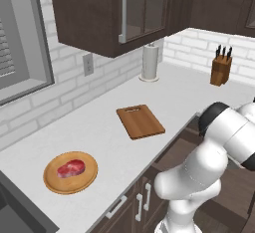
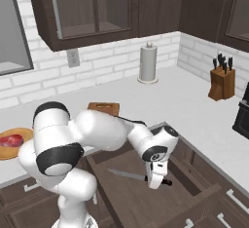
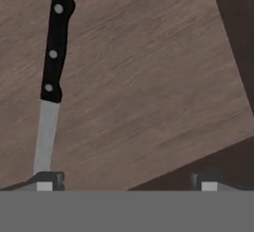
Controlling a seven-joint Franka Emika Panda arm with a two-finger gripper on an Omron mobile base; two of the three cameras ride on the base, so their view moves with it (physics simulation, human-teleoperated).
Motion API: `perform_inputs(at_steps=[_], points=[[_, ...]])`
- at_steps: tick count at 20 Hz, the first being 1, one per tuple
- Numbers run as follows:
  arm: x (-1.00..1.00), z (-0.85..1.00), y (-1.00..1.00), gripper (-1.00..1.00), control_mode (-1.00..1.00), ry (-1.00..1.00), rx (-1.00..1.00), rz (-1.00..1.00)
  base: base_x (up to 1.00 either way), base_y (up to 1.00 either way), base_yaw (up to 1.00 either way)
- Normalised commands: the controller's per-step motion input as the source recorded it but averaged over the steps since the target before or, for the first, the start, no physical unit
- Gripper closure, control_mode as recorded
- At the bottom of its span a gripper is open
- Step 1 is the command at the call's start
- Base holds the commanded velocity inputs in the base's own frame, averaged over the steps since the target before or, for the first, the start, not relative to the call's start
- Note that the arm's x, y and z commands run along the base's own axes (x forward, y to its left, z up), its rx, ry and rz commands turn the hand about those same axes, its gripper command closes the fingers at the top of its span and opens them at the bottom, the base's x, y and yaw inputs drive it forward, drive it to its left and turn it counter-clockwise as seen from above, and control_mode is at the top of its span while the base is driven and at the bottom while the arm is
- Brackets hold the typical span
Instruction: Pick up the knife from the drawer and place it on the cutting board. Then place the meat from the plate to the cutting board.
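The knife [image 2: 127, 175] lies flat on the floor of the open drawer [image 2: 146, 198], as the right base view shows: its silver blade points left and its black handle end shows just right of the hand. The end effector [image 2: 154, 185] hangs over the knife at the handle end, low inside the drawer; from this side its fingers cannot be made out apart. Behind the arm a strip of the cutting board [image 2: 103, 107] shows on the white bench [image 2: 194, 105], and at the far left edge the plate [image 2: 12, 149] with the meat [image 2: 10, 140] on it is partly cut off by the arm. A paper towel roll [image 2: 148, 62] stands by the brick wall and a knife block [image 2: 222, 82] sits far right.

The left base view gives the bench plainly. The cutting board [image 1: 140, 121] lies bare in the middle, slot handle toward the wall. The plate [image 1: 70, 172] sits well apart from it, nearer the camera and left, with the meat [image 1: 70, 168] at its centre. The paper towel roll [image 1: 150, 61] and knife block [image 1: 221, 66] stand further back. The arm's bulk covers the drawer here.

The hand view looks down on the drawer's wooden floor [image 3: 149, 77]. The knife [image 3: 52, 77] lies at the left, riveted black handle away from the hand and blade running down to the left fingertip [image 3: 45, 180]. The end effector [image 3: 126, 182] is spread wide and holds nothing; the knife lies in line with its left fingertip, not midway between the two.
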Motion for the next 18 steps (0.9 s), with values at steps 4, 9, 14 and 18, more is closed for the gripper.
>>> perform_inputs(at_steps=[4,9,14,18], points=[[0.32,-0.36,0.0,-1.0,-1.0,0.0,0.0,0.0,0.0,0.0,0.0],[0.32,-0.22,0.0,-1.0,-1.0,0.0,0.0,0.0,0.0,0.0,0.0],[0.3,-0.19,-0.01,-1.0,-1.0,0.01,0.0,0.0,0.0,0.0,0.0],[0.22,-0.24,-0.18,-1.0,-1.0,0.0,0.0,0.02,0.0,0.0,0.0]])
